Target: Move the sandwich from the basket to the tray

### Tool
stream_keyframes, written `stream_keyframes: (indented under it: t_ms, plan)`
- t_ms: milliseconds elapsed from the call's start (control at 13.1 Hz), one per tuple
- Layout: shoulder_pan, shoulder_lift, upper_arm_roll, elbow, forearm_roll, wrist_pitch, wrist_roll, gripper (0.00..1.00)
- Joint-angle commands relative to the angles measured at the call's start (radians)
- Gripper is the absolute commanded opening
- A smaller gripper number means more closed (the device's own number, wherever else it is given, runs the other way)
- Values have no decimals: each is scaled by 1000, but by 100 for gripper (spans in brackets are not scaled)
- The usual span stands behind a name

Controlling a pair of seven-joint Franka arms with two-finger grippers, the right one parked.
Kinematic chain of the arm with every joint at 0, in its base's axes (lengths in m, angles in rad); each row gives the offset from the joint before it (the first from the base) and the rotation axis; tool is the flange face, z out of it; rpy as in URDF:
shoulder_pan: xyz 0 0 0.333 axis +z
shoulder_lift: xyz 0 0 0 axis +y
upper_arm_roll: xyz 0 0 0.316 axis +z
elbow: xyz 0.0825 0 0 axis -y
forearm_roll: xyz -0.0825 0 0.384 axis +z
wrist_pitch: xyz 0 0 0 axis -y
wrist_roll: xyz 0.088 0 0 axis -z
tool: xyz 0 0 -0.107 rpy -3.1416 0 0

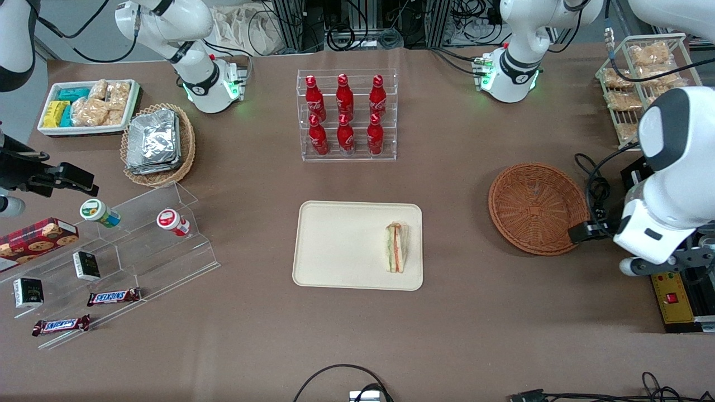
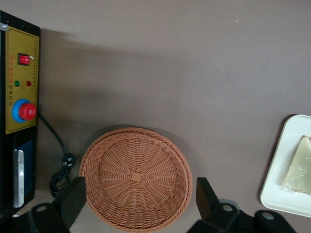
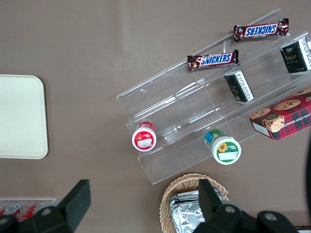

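The sandwich (image 1: 396,247) lies on the cream tray (image 1: 335,245), near the tray's edge toward the working arm. It also shows in the left wrist view (image 2: 300,167), on the tray (image 2: 284,189). The reddish-brown basket (image 1: 537,207) is empty and stands beside the tray, toward the working arm's end of the table. My left gripper (image 1: 584,231) is open and holds nothing. It hovers above the basket's rim on the side toward the working arm. In the left wrist view the gripper (image 2: 140,199) shows its fingers (image 2: 73,199) at either side of the basket (image 2: 136,165).
A clear rack of red bottles (image 1: 346,114) stands farther from the camera than the tray. A yellow control box (image 1: 676,298) with cables lies beside the basket. A clear stepped shelf (image 1: 139,245), a tan basket with foil packets (image 1: 156,142) and a white snack bin (image 1: 89,106) lie toward the parked arm's end.
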Motion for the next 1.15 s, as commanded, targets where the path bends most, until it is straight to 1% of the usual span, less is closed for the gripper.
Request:
stream_keyframes:
  t_ms: [0,76,229,458,611,916,1069]
  plan:
    - [29,-79,-6,-53,-6,-7,75,100]
    - [55,-104,-6,-76,-3,-6,148,100]
    - [58,-164,-6,-122,1,-13,231,100]
    - [78,-292,-9,-208,-5,-18,239,100]
    - [84,-354,-11,-229,-9,-80,244,100]
    - [126,-409,-54,-228,-12,-138,255,100]
    - [124,-403,-57,-225,-14,-145,252,100]
